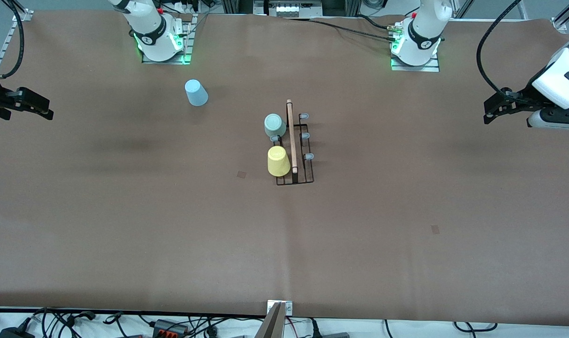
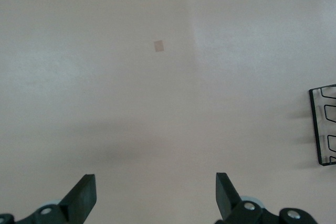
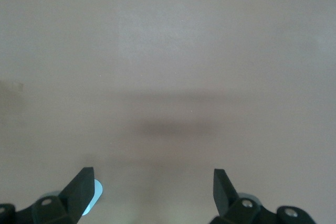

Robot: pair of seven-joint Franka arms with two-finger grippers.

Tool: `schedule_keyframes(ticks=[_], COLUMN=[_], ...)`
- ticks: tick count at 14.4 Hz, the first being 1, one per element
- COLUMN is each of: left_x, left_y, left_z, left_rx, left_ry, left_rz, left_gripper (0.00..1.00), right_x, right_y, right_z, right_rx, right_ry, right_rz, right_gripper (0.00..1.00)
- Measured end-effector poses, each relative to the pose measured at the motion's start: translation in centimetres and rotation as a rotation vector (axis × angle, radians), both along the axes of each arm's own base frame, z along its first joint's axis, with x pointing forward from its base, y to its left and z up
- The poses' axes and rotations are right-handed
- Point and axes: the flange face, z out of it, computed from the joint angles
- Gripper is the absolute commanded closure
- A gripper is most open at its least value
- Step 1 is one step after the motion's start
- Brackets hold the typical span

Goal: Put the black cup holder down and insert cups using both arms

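Observation:
The black cup holder [image 1: 295, 149] stands mid-table, its wooden rod [image 1: 291, 136] running toward the front camera. The grey-green cup [image 1: 274, 125] and the yellow cup [image 1: 278, 161] sit upturned on pegs on the rod's right-arm side. Three pegs on the left-arm side are bare. The light blue cup [image 1: 196, 92] stands upturned on the table near the right arm's base. My left gripper [image 1: 490, 114] waits open and empty over the left arm's end of the table; the left wrist view [image 2: 156, 195] shows the holder's edge [image 2: 323, 127]. My right gripper [image 1: 45, 111] waits open and empty over the right arm's end; the right wrist view [image 3: 152, 192] shows a sliver of the blue cup [image 3: 94, 195].
The brown table cover [image 1: 172, 225] carries two small tape marks, one [image 1: 242, 174] beside the yellow cup and one [image 1: 435, 229] nearer the front camera toward the left arm's end. Cables and plugs [image 1: 162, 324] lie along the table's front edge.

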Motion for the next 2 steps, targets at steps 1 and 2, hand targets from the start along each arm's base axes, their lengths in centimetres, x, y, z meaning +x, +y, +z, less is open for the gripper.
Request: schedule_keyframes(ticks=[1, 2], left_x=[0.0, 0.0], left_y=[0.0, 0.0], left_z=[0.0, 0.0], left_rx=[0.0, 0.0], left_ry=[0.0, 0.0], left_rz=[0.0, 0.0], left_gripper=[0.0, 0.0], right_x=[0.01, 0.01], right_y=[-0.03, 0.01], right_z=[0.02, 0.04], right_rx=[0.0, 0.0], right_ry=[-0.001, -0.001], right_rz=[-0.001, 0.0], right_gripper=[0.0, 0.0])
